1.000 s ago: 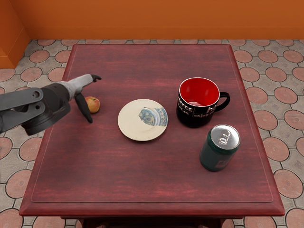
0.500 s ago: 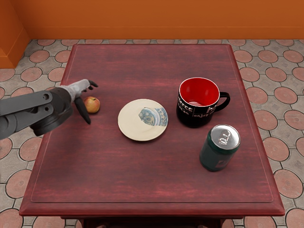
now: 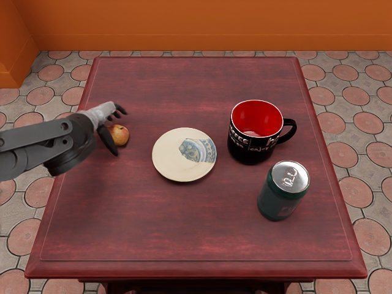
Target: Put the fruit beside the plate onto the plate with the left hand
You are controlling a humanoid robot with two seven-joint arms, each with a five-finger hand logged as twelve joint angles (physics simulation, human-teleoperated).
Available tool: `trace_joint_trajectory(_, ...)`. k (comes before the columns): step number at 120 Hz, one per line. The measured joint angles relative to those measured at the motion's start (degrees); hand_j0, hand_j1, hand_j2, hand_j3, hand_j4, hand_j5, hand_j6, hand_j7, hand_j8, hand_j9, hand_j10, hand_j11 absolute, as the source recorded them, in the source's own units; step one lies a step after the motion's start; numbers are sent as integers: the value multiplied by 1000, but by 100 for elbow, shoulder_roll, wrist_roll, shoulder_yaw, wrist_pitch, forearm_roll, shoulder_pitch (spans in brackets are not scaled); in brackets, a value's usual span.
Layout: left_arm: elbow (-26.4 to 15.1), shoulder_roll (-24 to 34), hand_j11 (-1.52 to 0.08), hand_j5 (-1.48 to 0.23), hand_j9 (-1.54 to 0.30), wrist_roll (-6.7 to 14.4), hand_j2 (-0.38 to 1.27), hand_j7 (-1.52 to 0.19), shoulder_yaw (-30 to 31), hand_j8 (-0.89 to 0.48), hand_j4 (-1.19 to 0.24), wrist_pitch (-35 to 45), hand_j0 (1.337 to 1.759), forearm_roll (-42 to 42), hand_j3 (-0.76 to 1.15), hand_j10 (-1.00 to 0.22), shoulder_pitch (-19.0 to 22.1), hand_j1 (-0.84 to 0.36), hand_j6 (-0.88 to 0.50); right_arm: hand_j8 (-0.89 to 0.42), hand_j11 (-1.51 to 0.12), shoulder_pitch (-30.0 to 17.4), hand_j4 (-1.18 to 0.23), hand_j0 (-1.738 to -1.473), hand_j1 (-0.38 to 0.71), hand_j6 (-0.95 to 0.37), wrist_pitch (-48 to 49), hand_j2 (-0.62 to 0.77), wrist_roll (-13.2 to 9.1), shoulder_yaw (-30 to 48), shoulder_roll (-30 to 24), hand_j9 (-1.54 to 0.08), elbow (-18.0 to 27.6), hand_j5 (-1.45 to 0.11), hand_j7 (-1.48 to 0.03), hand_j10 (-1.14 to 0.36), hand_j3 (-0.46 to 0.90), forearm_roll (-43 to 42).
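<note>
left robot hand (image 3: 103, 120): released, fingers spread, holding nothing, just left of fruit; contact cannot be told | fruit (image 3: 120, 135): on desk (image 3: 184, 86), near plate (image 3: 166, 158) on its left, not touching it | mug (image 3: 255, 131): right of plate | can (image 3: 282, 190): nearer the desk's front edge than mug

Bright, even, diffuse light, probably from overhead. Faint soft contact shadows under mug (image 3: 254, 139) and can (image 3: 282, 196). Pale glare on can's lid, dull sheen on table (image 3: 184, 233). Sharp near to far; lines straight at the edges.
</note>
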Motion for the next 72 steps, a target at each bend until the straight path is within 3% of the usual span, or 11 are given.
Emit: trace_joint_trajectory(72,86,-115,-465,-466,-466,0,75,-466,95,-361,-361,106,1658,-8,0,-360,5,-78,-361,0,0,0,0,-1658,-349,0,0,0,0,-2,0,0,0,0,0,0,0,-5)
